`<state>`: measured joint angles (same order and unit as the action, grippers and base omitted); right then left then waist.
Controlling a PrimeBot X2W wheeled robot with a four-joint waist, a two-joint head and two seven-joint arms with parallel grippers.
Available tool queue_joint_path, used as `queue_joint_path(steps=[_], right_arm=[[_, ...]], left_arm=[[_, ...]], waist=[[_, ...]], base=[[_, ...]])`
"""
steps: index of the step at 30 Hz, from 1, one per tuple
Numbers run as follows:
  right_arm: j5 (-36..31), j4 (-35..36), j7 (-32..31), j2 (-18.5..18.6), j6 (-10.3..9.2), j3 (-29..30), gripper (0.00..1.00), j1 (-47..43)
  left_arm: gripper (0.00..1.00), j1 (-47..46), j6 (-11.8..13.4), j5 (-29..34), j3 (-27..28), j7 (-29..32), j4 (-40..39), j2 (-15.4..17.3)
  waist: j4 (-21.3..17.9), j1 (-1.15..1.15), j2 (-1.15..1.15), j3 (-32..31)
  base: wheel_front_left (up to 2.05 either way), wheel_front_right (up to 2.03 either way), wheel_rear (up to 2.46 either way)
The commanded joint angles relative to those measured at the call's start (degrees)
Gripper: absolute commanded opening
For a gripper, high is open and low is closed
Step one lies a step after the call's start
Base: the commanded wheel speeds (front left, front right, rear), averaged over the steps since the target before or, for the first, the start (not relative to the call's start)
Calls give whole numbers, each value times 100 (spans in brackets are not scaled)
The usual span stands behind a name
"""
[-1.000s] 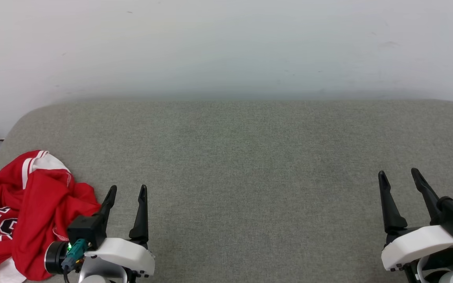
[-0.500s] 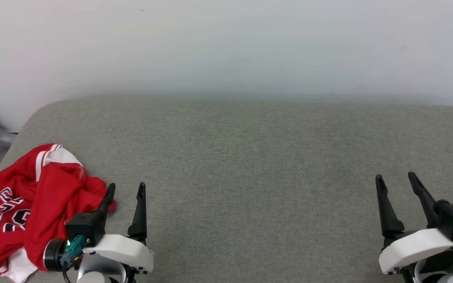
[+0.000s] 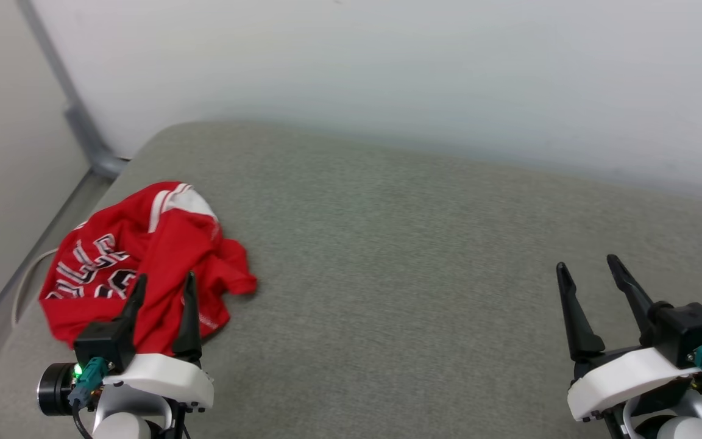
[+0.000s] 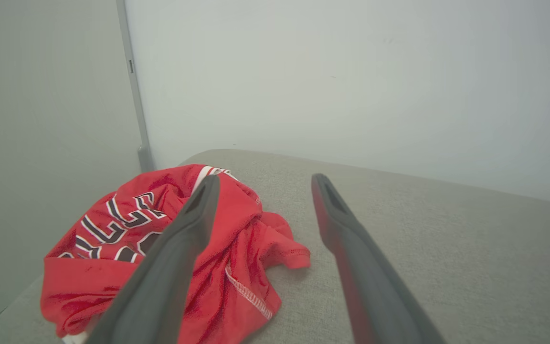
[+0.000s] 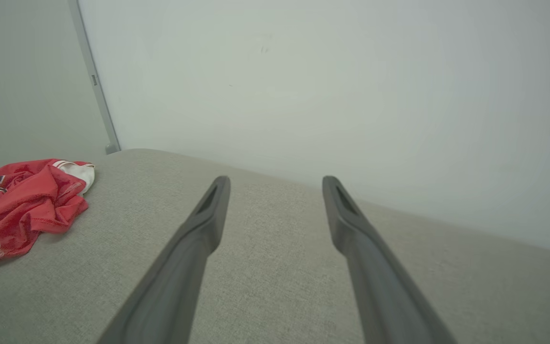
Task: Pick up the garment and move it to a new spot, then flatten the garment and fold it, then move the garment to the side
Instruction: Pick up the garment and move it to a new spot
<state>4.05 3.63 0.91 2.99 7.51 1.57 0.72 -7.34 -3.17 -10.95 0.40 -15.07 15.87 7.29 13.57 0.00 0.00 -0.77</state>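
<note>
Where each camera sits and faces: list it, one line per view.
Head view: on the head, facing down at the grey cushion; left tool and right tool at bottom, open.
Left wrist view: on the left arm, along its fingers at the garment.
Right wrist view: on the right arm, along its fingers toward the wall.
Shared: all show the garment.

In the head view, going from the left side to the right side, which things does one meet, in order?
The red jersey → a bare stretch of the grey cushion → the right gripper.
</note>
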Motion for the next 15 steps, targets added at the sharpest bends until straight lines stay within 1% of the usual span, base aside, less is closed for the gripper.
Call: queue_joint_path(steps=[1, 9, 15], right_arm=[[22, 11, -5, -18, -4, -53, 100, 43], [38, -68, 34, -16, -4, -262, 100, 123], [0, -125, 75, -15, -4, -401, 100, 186]], left_arm=[[100, -37, 44, -21, 25, -15, -45, 26], [100, -30, 73, -108, 95, -7, -103, 99], [100, 67, 139, -158, 101, 30, -203, 101]], waist=[[320, 0, 0, 9], [1012, 0, 0, 42], [1367, 0, 0, 61]], base=[[0, 0, 0], [0, 0, 0], [0, 0, 0]])
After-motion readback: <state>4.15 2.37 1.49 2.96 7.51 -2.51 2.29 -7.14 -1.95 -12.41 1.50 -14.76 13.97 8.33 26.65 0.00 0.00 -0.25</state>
